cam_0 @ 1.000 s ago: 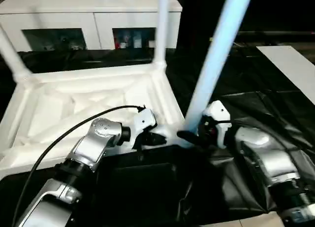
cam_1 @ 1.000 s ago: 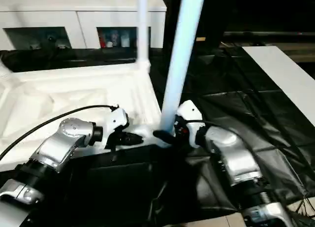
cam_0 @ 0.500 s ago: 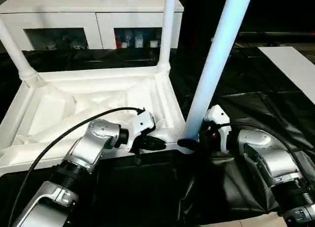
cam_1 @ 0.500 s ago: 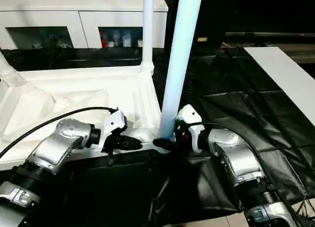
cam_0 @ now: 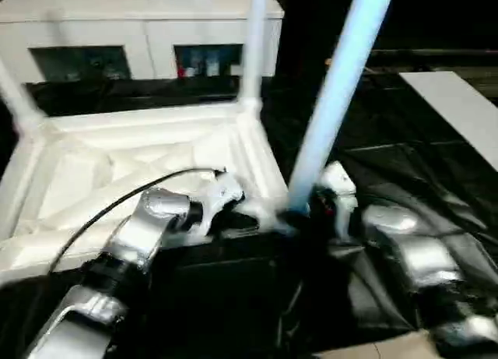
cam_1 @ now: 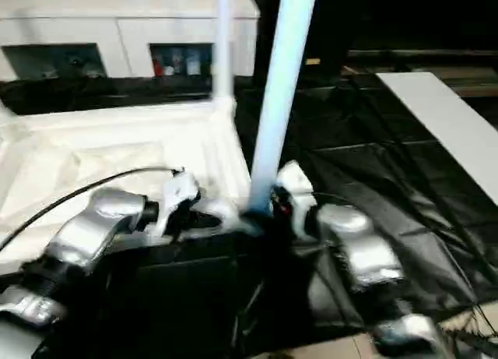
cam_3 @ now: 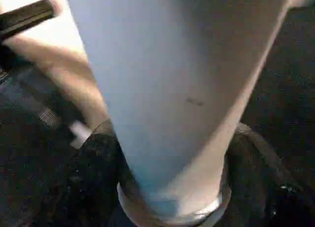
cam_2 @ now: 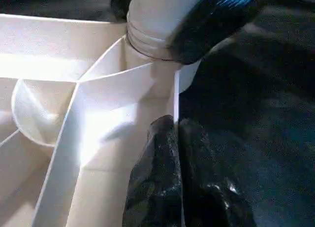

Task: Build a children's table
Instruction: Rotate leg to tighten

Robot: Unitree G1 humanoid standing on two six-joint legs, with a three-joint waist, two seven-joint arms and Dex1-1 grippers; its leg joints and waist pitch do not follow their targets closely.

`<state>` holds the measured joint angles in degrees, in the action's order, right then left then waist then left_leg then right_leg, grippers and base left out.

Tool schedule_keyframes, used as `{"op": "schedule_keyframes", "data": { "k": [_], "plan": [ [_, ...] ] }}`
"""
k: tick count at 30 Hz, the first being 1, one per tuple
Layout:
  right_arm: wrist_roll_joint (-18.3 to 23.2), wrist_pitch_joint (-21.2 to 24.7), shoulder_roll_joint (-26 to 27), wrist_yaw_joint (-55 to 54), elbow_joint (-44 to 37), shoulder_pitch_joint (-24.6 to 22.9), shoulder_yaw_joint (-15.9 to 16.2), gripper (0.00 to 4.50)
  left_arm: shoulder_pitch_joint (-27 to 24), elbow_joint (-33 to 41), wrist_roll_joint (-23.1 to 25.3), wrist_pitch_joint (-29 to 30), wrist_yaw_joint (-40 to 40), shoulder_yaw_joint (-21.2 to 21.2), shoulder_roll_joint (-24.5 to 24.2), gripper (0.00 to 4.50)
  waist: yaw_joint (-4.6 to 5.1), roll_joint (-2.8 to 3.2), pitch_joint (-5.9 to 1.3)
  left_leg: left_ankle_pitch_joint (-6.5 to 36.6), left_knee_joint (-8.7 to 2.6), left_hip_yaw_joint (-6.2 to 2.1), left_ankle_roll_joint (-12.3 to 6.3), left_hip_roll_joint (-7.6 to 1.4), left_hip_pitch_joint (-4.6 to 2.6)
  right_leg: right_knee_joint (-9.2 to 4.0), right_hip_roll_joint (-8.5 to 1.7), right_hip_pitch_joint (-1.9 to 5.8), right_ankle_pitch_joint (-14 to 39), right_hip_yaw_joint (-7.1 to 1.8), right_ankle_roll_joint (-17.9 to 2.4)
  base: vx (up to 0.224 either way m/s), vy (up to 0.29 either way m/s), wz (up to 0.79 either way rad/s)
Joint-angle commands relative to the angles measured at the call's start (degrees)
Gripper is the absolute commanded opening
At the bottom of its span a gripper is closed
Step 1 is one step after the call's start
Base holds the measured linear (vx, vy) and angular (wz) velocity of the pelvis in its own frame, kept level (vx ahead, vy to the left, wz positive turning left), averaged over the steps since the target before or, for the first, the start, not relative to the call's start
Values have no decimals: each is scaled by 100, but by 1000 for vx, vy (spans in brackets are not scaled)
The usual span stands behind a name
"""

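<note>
The tabletop (cam_0: 148, 160) lies underside up on black sheeting, two far-corner legs (cam_0: 254, 43) standing. The near leg (cam_0: 333, 102) sits in its socket, the right gripper (cam_0: 299, 219) fingers round its base, the left gripper (cam_2: 173, 153) fingers pinching the tabletop's rim; the fourth corner is out of sight.

Leg (cam_3: 172, 89) base between right gripper (cam_3: 172, 187) fingers (cam_3: 96, 173).

The near leg (cam_0: 334, 94) runs out past the top edge of the head views, as does the far leg (cam_0: 254, 43); a third leg (cam_0: 17, 102) is clipped at the left edge. Motion blur smears both forearms, and the items behind the cabinet (cam_0: 117, 32) glass are too small to identify (only coloured specks)
</note>
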<state>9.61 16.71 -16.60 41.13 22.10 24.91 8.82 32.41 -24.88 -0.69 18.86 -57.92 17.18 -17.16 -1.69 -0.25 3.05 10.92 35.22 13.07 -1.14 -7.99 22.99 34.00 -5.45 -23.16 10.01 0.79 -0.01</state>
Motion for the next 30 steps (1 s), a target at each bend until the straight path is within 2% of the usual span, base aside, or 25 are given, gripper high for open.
{"op": "schedule_keyframes", "data": {
  "k": [1, 3, 4, 5, 7, 8, 9, 12, 15, 16, 18, 21, 22, 26, 28, 29, 30],
  "plan": [
    [-248, 164, 274, -1155, 410, 138, -284, 266, 179, -125, 43, 120, 546, -17, 360, 0, 24, -49, -357, 1694, -548, -331, 216, -506, -228, -372, -349, 125, 1670, -148, -1253, 0, 0, 0],
    [-250, 256, 603, -1866, 627, 276, -488, 266, 316, -435, 219, 134, 1066, -31, 571, 0, 70, -33, -358, 1872, -559, -335, 333, -495, -255, -410, -329, 70, 1862, -158, -1135, 0, 0, 0],
    [-273, 298, 792, -2310, 790, 374, -591, 266, 408, -637, 278, 161, 1359, -57, 727, 0, 78, -40, -357, 1902, -566, -347, 357, -495, -247, -419, -333, 80, 1884, -154, -1110, 0, 0, 0],
    [-280, 305, 827, -2395, 823, 394, -609, 266, 426, -675, 287, 167, 1414, -63, 757, 0, 87, -37, -356, 1966, -565, -342, 396, -486, -264, -435, -327, 59, 1928, -153, -1074, 0, 0, 0],
    [-280, 336, 1157, -3281, 1238, 617, -856, 265, 626, -1054, 379, 178, 1978, -126, 1030, 0, 113, -25, -360, 1974, -570, -345, 420, -480, -255, -437, -327, 56, 1844, -158, -1056, 0, 0, 0],
    [-223, 239, 1429, -4000, 1677, 850, -1103, 265, 830, -1404, 478, 135, 2465, -178, 1256, 0, 118, -18, -374, 1975, -564, -334, 421, -477, -274, -438, -319, 50, 1773, -153, -1034, 0, 0, 0],
    [-215, 218, 1473, -4116, 1751, 889, -1144, 265, 864, -1463, 498, 123, 2548, -187, 1293, 0, 145, -8, -369, 2100, -561, -344, 449, -466, -291, -458, -320, 19, 1842, -158, -1036, 0, 0, 0],
    [-279, -79, 1699, -4577, 2225, 1171, -1189, 265, 1111, -1889, 588, -49, 3034, -249, 1530, 0, 133, -5, -373, 2063, -566, -326, 447, -461, -285, -460, -307, 35, 1629, -146, -982, 0, 0, 0],
    [-270, -324, 1843, -4405, 2280, 1290, -1182, 265, 1181, -2007, 652, -206, 3073, -223, 1544, 0, 127, -9, -395, 1796, -571, -327, 290, -465, -231, -414, -313, 106, 1179, -133, -992, 0, 0, 0],
    [-245, -420, 1849, -4240, 2218, 1289, -1166, 265, 1177, -2001, 649, -239, 3030, -220, 1523, 0, 117, -32, -405, 1707, -553, -313, 203, -463, -226, -401, -323, 125, 1068, -134, -1029, 0, 0, 0],
    [-266, -713, 1802, -3950, 2080, 1295, -1095, 321, 1186, -2052, 629, -391, 2914, -228, 1451, 0, 109, -32, -399, 1577, -542, -309, 82, -470, -208, -397, -342, 142, 990, -139, -1099, 0, 0, 0],
    [-301, -777, 1602, -3711, 1744, 1181, -997, 341, 1081, -1888, 576, -492, 2620, -213, 1285, 0, 94, -55, -384, 1496, -547, -317, -29, -475, -179, -402, -341, 176, 1075, -127, -1115, 0, 0, 0],
    [-281, -755, 1443, -3447, 1499, 1085, -929, 355, 985, -1722, 543, -577, 2389, -188, 1157, 0, 113, -53, -386, 1469, -553, -339, -69, -480, -140, -390, -356, 210, 1124, -125, -1086, 0, 0, 0],
    [-406, -675, 995, -2943, 1142, 891, -713, 391, 802, -1417, 469, -608, 1933, -149, 875, 0, 111, -34, -392, 1377, -521, -307, -118, -494, -204, -373, -332, 150, 993, -137, -1214, 0, 0, 0],
    [-284, -628, 665, -2254, 869, 675, -687, 402, 681, -1224, 369, -697, 1546, -143, 674, 0, 88, -40, -394, 1309, -511, -305, -195, -496, -185, -359, -345, 183, 893, -140, -1306, 0, 0, 0],
    [-235, -609, 576, -2064, 789, 614, -686, 402, 650, -1173, 341, -741, 1435, -140, 619, 0, 77, -22, -391, 1280, -510, -308, -231, -492, -191, -364, -342, 190, 856, -139, -1311, 0, 0, 0],
    [-53, -572, 304, -1403, 544, 434, -646, 402, 575, -1036, 238, -792, 1086, -120, 463, 0, 74, -14, -394, 1220, -509, -303, -257, -509, -194, -340, -335, 185, 716, -143, -1341, 0, 0, 0]
  ]
}}
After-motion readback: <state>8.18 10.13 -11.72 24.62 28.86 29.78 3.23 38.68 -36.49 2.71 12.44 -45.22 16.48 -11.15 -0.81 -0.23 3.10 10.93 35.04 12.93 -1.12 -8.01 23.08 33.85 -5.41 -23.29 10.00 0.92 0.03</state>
